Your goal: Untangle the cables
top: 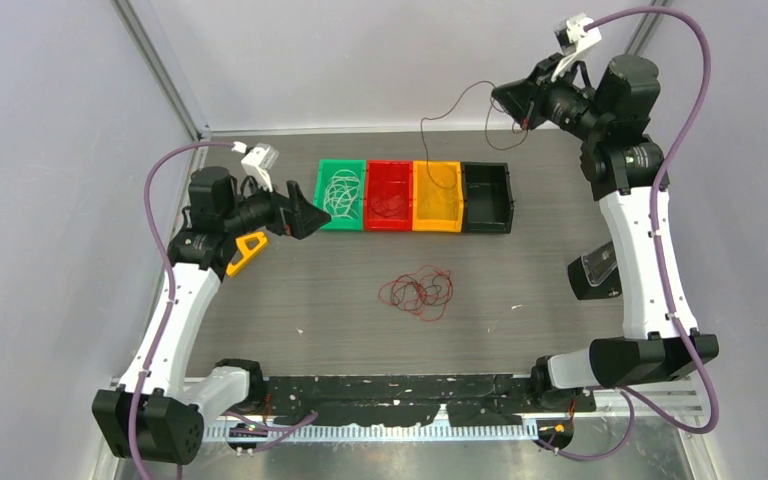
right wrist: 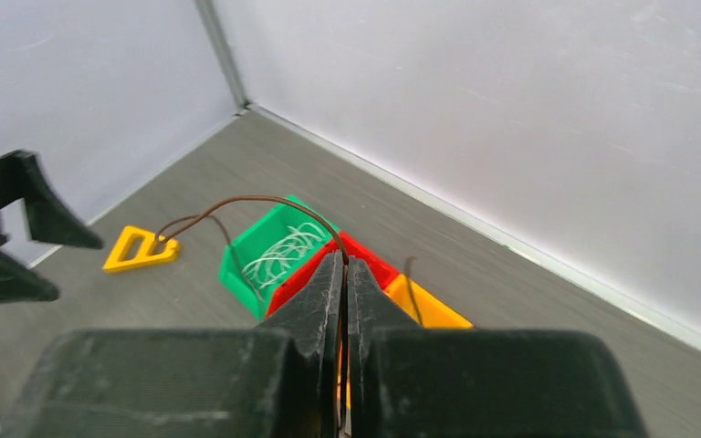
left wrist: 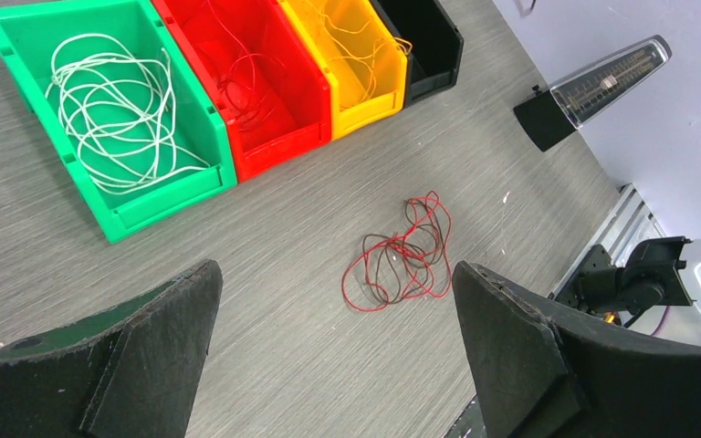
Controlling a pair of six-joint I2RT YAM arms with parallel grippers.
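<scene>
A brown wire (right wrist: pixel 246 197) is pinched in the clenched right fingers (right wrist: pixel 326 301) at upper right, held high, likely for the black bin (top: pixel 487 197), while the left fingers (left wrist: pixel 155 351) are spread, empty, and the red-brown tangle (top: pixel 417 292) lies mid-frame on the counter (top: pixel 310 300).

Open tabletop (top: pixel 310 290) around cable tangle (top: pixel 416 292), bin row (top: pixel 390 227) behind, black stand (top: pixel 597 272) rightward
</scene>
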